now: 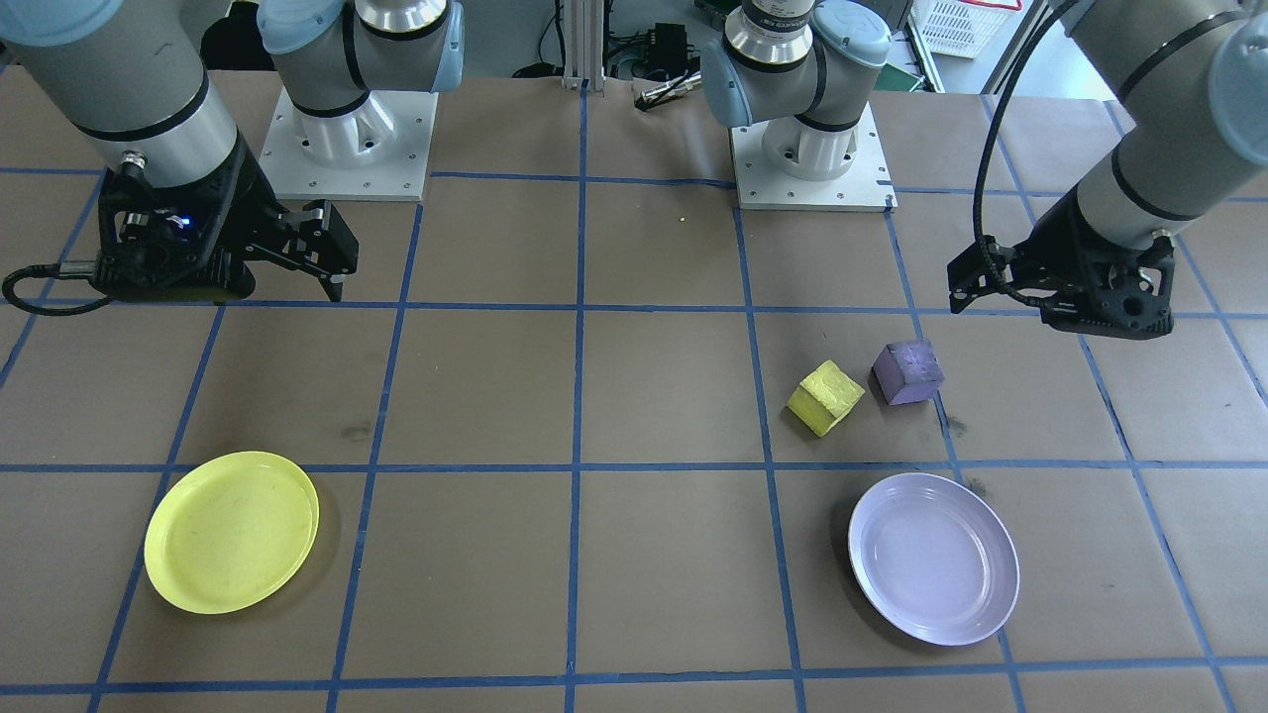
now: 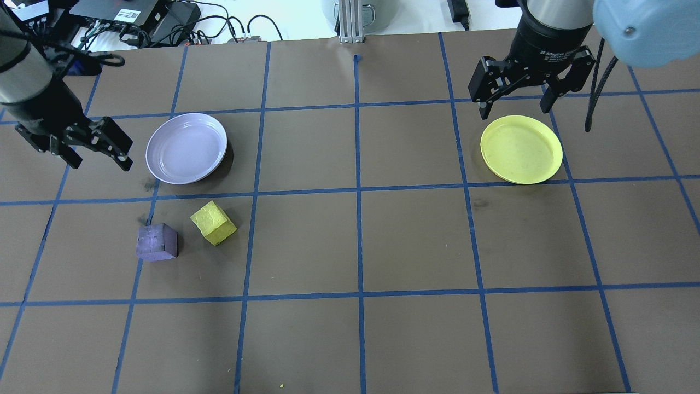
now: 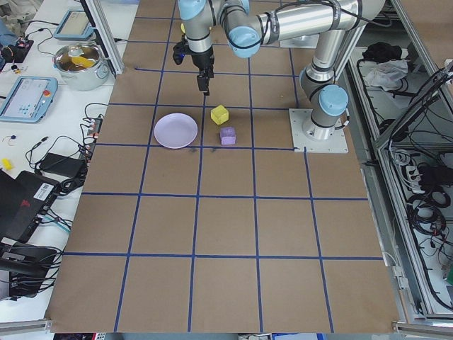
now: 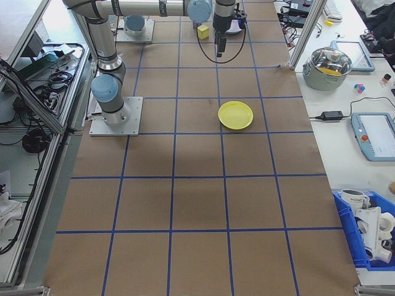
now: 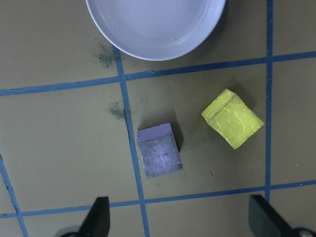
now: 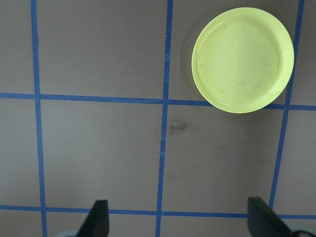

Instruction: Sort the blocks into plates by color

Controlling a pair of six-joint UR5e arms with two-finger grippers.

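My left gripper [image 2: 98, 153] hangs above the tabletop [image 2: 355, 246] with its jaws apart and nothing between them. In my left wrist view the two fingertips [image 5: 98, 217] sit wide at the bottom corners, with bare brown paper and blue tape lines between them. My right gripper [image 2: 514, 104] hangs over bare tabletop beside the yellow plate [image 2: 521, 149], jaws also spread and holding nothing.

The purple block [image 2: 157, 241] and the yellow block [image 2: 214, 222] both rest on the tabletop on my left side, close together but not touching. The yellow one is turned at an angle to the grid; the purple one lies nearly square to it, right against a blue tape line. Neither block is in a plate.

The lavender plate [image 2: 186, 148] lies just beyond the blocks, in the next grid square, near my left gripper and to its inner side. It holds nothing. The yellow plate lies well apart from all of this, over on my right side, and it too holds nothing. From my right wrist view the yellow plate [image 6: 243, 59] sits in the upper right, overlapping a crossing of tape lines.
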